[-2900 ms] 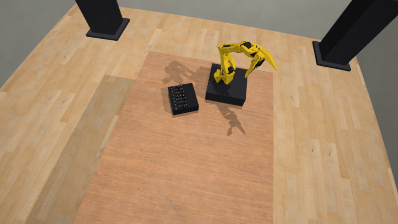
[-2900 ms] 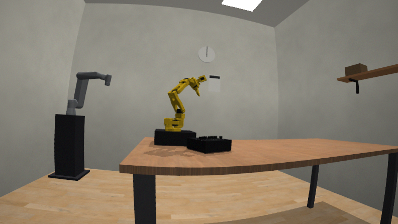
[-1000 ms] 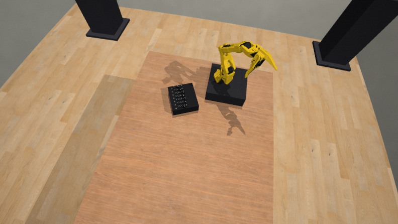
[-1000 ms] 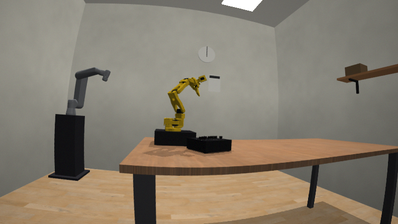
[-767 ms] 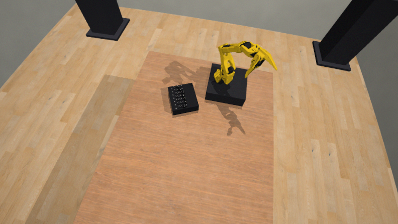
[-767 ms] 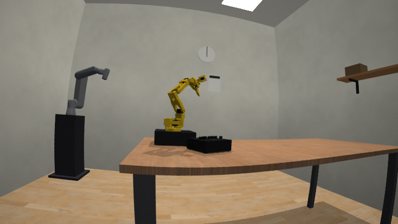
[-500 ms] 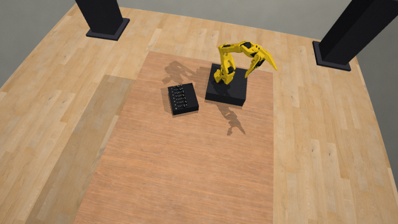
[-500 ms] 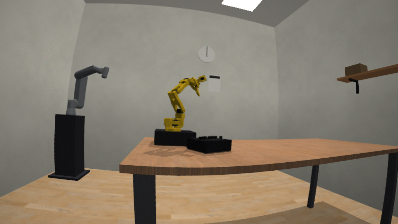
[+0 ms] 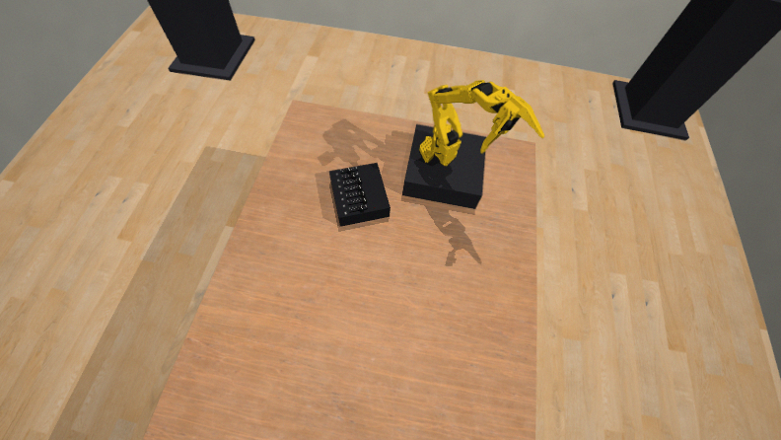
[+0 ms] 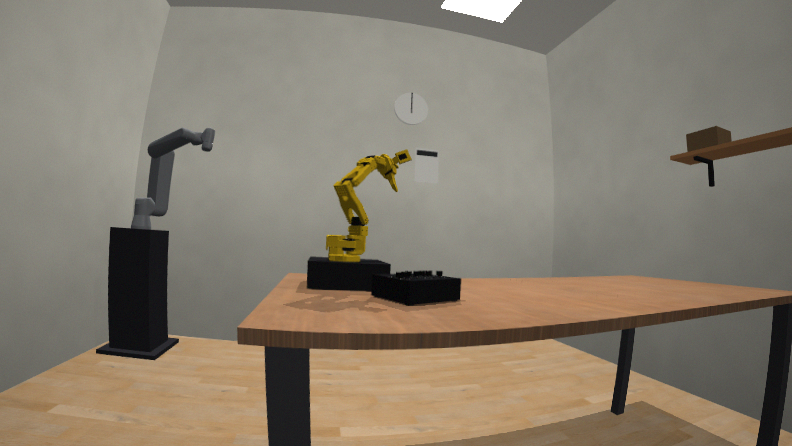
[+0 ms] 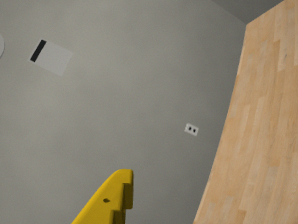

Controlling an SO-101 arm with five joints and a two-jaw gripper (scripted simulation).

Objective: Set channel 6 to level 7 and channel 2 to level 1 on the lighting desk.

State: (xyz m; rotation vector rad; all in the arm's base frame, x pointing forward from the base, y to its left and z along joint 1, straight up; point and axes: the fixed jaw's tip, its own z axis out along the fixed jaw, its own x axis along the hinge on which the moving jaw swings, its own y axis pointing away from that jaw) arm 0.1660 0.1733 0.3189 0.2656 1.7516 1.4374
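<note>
The black lighting desk [image 9: 359, 193] sits on the wooden table left of my arm's black base [image 9: 444, 175]; several fader rows with small white caps run across its top. It also shows in the exterior view [image 10: 416, 286]. My yellow gripper [image 9: 512, 132] is raised high above the base, pointing away from the desk, with its jaws wide open and empty. It shows in the exterior view [image 10: 396, 170] up near the wall. The wrist view shows only one yellow jaw [image 11: 96, 223], the grey wall and the floor; the desk is out of that view.
Two black pillars [image 9: 203, 34] [image 9: 693, 62] stand on the floor beyond the table. A grey arm on a black pedestal [image 10: 138, 288] stands left of the table. A shelf with a brown box [image 10: 707, 136] hangs on the right wall.
</note>
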